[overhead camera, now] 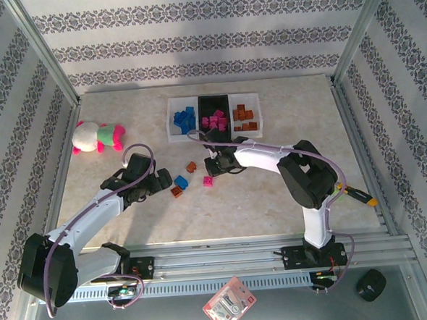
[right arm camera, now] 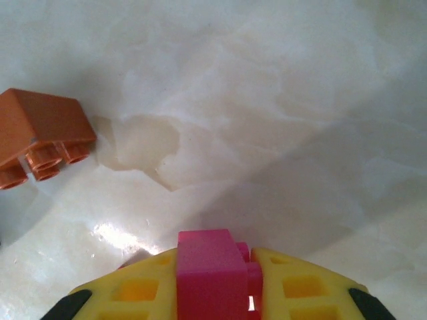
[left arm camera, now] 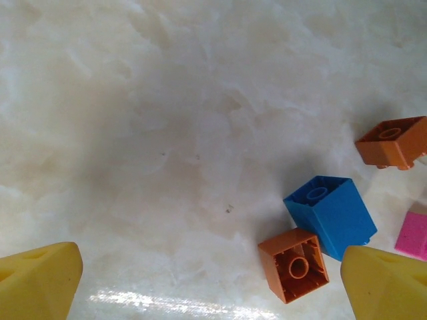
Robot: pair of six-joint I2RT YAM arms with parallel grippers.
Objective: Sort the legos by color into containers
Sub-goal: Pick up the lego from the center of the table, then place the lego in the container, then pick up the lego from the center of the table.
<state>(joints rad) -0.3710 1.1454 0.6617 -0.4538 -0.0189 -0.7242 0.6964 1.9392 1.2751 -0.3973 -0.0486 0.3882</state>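
Lying near the pink lego — an orange lego.

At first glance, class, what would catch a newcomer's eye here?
Three trays at the far middle hold bricks sorted blue, pink and orange. Nearer, the right jaws are shut on a pink brick, with loose bricks scattered nearby. A plush toy lies far left.

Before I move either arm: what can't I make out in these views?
Top view: brick counts in the trays, too small and piled.
Top view: tips of the right gripper, covered by its own wrist.
Right wrist view: lower part of the held pink brick, hidden by fingers and bottom edge.
Left wrist view: loose pink brick, cut off by the right edge.
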